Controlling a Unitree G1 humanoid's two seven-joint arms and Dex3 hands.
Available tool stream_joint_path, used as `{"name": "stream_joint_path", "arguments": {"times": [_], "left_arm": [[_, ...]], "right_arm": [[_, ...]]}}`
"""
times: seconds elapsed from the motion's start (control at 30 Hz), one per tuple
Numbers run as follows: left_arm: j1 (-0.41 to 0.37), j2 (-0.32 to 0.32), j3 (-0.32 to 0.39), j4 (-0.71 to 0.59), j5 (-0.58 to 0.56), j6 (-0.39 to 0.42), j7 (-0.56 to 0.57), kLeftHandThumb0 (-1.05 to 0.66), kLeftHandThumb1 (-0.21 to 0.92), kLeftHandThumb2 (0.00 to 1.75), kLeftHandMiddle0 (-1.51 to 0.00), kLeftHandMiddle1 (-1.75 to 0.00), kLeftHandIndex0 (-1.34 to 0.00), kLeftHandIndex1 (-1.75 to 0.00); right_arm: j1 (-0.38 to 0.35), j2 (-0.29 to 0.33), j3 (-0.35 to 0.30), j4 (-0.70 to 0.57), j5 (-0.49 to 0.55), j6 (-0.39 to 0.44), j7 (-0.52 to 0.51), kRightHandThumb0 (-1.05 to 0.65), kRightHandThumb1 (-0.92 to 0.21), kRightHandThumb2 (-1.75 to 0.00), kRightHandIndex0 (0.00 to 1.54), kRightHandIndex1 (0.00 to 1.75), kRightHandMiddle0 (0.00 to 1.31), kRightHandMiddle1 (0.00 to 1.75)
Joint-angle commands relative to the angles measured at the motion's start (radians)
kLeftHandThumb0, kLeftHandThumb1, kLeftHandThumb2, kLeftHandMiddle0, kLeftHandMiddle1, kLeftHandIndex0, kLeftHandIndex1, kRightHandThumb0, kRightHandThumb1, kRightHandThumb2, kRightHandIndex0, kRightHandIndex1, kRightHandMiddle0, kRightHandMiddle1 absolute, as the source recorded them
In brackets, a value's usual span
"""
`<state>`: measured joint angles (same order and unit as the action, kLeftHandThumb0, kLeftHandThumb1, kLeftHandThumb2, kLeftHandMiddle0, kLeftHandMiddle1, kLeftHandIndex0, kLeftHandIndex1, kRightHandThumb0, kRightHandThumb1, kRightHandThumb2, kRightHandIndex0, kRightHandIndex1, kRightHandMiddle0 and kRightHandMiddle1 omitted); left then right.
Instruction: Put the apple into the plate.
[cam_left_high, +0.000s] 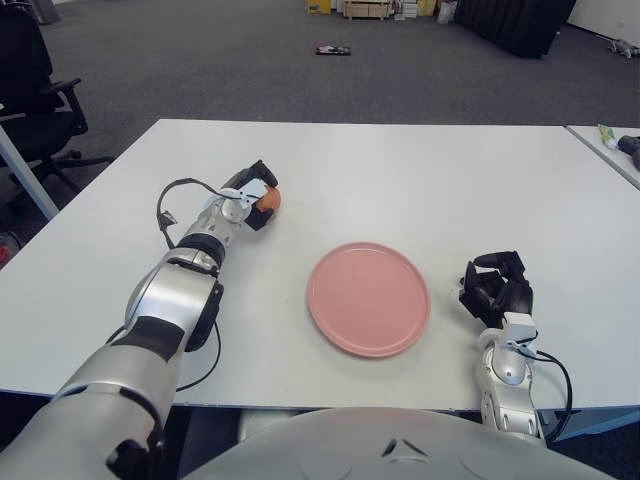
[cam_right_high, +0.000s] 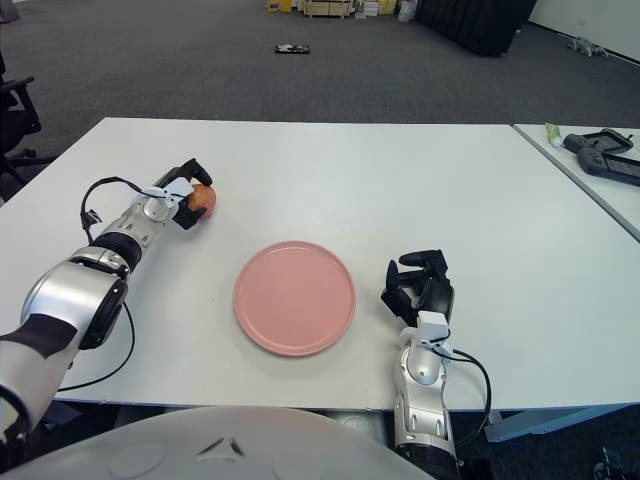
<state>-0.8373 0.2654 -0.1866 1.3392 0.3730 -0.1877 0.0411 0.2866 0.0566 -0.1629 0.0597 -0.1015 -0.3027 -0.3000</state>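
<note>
An orange-red apple lies on the white table, left of centre. My left hand is wrapped around it, black fingers curled over its top and near side, so most of the apple is hidden. It also shows in the right eye view. A round pink plate sits empty on the table nearer the front edge, to the right of the apple and apart from it. My right hand shows to the right of the plate, fingers curled and holding nothing.
A second table stands at the right with a small tube and a dark device on it. A black office chair stands off the table's far left corner. The floor beyond is grey carpet.
</note>
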Motion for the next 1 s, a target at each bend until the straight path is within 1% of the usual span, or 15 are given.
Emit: {"name": "stream_joint_path", "arguments": {"times": [0.0, 0.1, 0.17, 0.3, 0.57, 0.77, 0.93, 0.97], "left_arm": [[-0.006, -0.007, 0.03, -0.001, -0.033, -0.017, -0.043, 0.0, 0.13, 1.49, -0.82, -1.59, -0.52, -1.75], [-0.021, -0.001, 0.055, -0.035, -0.063, -0.065, -0.062, 0.0, 0.14, 1.48, -0.8, -1.6, -0.51, -1.75], [-0.021, 0.004, 0.061, -0.042, -0.072, -0.089, -0.067, 0.0, 0.14, 1.48, -0.79, -1.61, -0.51, -1.75], [-0.016, 0.019, 0.074, -0.067, -0.088, -0.162, -0.084, 0.0, 0.14, 1.49, -0.77, -1.64, -0.52, -1.75], [0.026, 0.037, 0.104, -0.127, -0.13, -0.278, -0.12, 0.0, 0.11, 1.53, -0.8, -1.64, -0.55, -1.75], [0.041, 0.037, 0.122, -0.172, -0.158, -0.321, -0.133, 0.0, 0.1, 1.52, -0.82, -1.61, -0.55, -1.75], [0.079, 0.017, 0.134, -0.277, -0.186, -0.353, -0.134, 0.0, 0.08, 1.55, -0.83, -1.61, -0.57, -1.75], [0.096, 0.015, 0.133, -0.318, -0.188, -0.366, -0.133, 0.0, 0.07, 1.56, -0.84, -1.61, -0.57, -1.75]], "right_arm": [[-0.026, 0.003, -0.002, 0.008, -0.003, -0.013, -0.009, -0.39, -0.66, -0.88, 0.59, 1.55, 0.35, 1.75], [-0.03, 0.004, 0.0, 0.013, -0.005, -0.019, -0.012, -0.39, -0.66, -0.88, 0.6, 1.56, 0.35, 1.75], [-0.031, 0.004, 0.001, 0.014, -0.005, -0.02, -0.012, -0.39, -0.66, -0.88, 0.6, 1.57, 0.35, 1.75], [-0.032, 0.002, 0.004, 0.015, -0.001, -0.019, -0.005, -0.39, -0.67, -0.87, 0.6, 1.57, 0.35, 1.75], [-0.041, -0.006, 0.002, 0.037, 0.004, -0.043, 0.005, -0.39, -0.64, -0.91, 0.6, 1.61, 0.36, 1.75], [-0.045, -0.008, 0.001, 0.046, 0.009, -0.051, 0.015, -0.39, -0.64, -0.92, 0.6, 1.59, 0.37, 1.75], [-0.043, -0.006, 0.001, 0.041, 0.014, -0.044, 0.019, -0.39, -0.64, -0.91, 0.59, 1.57, 0.37, 1.75], [-0.043, -0.006, 0.001, 0.039, 0.014, -0.042, 0.019, -0.39, -0.64, -0.91, 0.59, 1.56, 0.37, 1.75]]}}
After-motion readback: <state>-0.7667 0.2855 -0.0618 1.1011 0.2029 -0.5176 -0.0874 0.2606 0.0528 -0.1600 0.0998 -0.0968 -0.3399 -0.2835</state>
